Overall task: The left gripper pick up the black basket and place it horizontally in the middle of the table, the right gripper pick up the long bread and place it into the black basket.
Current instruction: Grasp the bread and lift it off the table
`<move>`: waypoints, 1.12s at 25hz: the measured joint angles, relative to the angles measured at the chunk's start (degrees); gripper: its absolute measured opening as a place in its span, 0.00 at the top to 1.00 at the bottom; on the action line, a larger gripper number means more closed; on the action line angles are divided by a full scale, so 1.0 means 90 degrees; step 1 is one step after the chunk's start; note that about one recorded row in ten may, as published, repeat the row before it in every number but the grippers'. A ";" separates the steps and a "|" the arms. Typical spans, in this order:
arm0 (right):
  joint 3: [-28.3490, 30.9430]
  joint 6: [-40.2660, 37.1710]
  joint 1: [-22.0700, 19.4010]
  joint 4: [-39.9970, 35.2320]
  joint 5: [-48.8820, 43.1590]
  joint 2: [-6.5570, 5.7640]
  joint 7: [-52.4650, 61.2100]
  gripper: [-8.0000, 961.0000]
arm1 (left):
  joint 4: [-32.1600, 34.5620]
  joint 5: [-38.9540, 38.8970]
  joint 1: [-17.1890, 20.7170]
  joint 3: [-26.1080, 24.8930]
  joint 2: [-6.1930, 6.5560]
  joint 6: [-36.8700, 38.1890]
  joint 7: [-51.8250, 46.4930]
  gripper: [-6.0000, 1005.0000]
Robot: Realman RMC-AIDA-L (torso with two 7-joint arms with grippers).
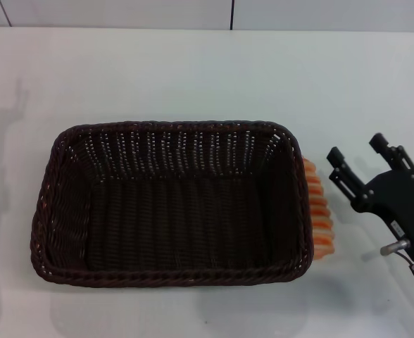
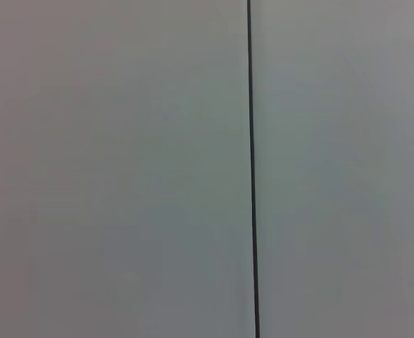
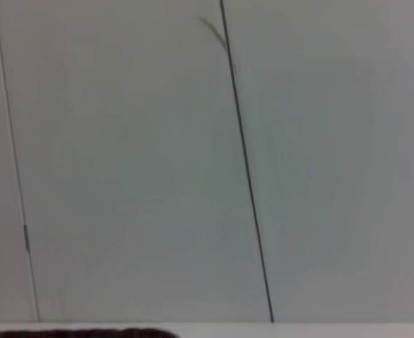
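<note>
Dark wicker: the black basket (image 1: 170, 204) is sitting lengthwise across the middle of the table (image 1: 193, 77), toward the near edge, empty inside. Basket step looks finished to me. The left gripper is showing in no view; its wrist camera is facing only a blank wall panel.

The long bread (image 1: 318, 218) is lying just outside the basket's right-hand wall, touching or nearly so, mostly hidden behind the braided rim. Only its orange and cream ridges are peeking out.

The right gripper (image 1: 358, 163) is hanging near the table's right edge, just beside the bread, fingers spread apart and gripping nothing. The claw is pointing away toward the far edge, body angled back toward the near right corner, blue light glowing at the wrist.

Judgement: bread pickup is the step in hand. Doing it well means straddling the loaf across its narrow width, coming down clear of the rim, since the inner finger has little room against the wicker.
</note>
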 joint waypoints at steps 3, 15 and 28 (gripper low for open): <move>-0.0005 0.0256 0.0081 0.0027 -0.0110 0.0000 0.0019 0.18 | 0.0011 0.0002 -0.0018 0.0005 0.0005 0.0011 0.0006 0.20; 0.0007 0.1212 0.0442 0.0191 -0.0434 0.0006 0.0028 0.18 | 0.0069 0.0013 -0.0104 0.0007 0.0010 0.0017 0.0016 0.20; -0.0003 0.1770 0.0672 0.0243 -0.0503 -0.0001 0.0049 0.19 | 0.0084 0.0021 -0.0102 0.0024 0.0009 0.0022 0.0021 0.20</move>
